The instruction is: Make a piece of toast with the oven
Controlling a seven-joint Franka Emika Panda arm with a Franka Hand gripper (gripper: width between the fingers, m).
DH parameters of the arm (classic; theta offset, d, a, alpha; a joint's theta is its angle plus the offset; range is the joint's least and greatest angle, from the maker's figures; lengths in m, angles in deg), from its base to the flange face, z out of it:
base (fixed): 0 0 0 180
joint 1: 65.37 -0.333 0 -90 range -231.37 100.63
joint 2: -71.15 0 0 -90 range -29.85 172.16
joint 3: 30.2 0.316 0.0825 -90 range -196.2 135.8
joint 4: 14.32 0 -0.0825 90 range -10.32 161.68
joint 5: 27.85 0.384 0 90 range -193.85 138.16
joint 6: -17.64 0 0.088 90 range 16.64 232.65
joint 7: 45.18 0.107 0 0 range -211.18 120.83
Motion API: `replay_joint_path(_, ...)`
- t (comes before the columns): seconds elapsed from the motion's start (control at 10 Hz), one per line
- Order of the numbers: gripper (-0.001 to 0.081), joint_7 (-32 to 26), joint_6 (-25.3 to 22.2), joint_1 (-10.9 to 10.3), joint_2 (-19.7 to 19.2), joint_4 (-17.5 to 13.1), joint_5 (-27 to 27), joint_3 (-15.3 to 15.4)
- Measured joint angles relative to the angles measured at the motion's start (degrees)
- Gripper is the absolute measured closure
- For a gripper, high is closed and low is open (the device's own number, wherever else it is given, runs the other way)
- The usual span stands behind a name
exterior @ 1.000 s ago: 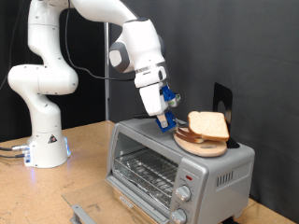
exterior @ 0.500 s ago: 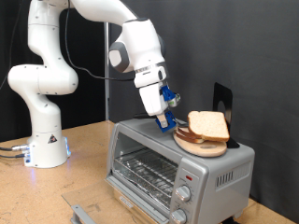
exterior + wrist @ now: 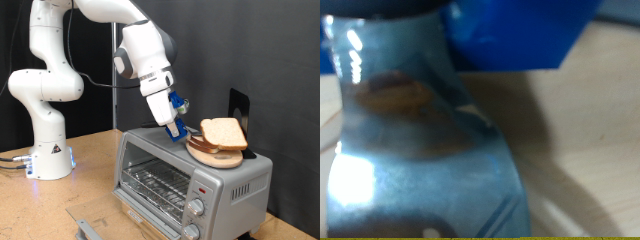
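Note:
The pieces of toast (image 3: 223, 133), pale with a tan crust, lie on a round light-wood board (image 3: 214, 155) on top of the silver oven (image 3: 228, 182). The oven's wire rack (image 3: 155, 184) shows through its front, and round knobs (image 3: 197, 208) run down its right side. My gripper (image 3: 175, 129), with blue fingers, points down at the oven's top, just to the exterior view's left of the toast and board and close to their edge. A metal utensil is held between its fingers. The wrist view holds only a blurred close-up of the blue-grey metal utensil and a blue finger over a tan surface.
A black upright object (image 3: 237, 108) stands behind the toast on the oven. The oven sits on a wooden table (image 3: 80, 190). The white arm base (image 3: 45, 150) stands at the exterior view's left. A grey edge (image 3: 85, 222) shows at the bottom.
The arm's wrist has shifted slightly to the exterior view's left. The fingertips stay beside the board, and the toast has not moved.

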Motion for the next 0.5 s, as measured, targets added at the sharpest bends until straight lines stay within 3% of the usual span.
replay_joint_path(0.3,0.0537,-15.3,0.0,-4.0,3.0,4.2,9.8,-5.0)
replay_joint_path(0.5,0.0537,-19.6,-0.1,-5.0,5.3,6.7,12.9,-6.7)
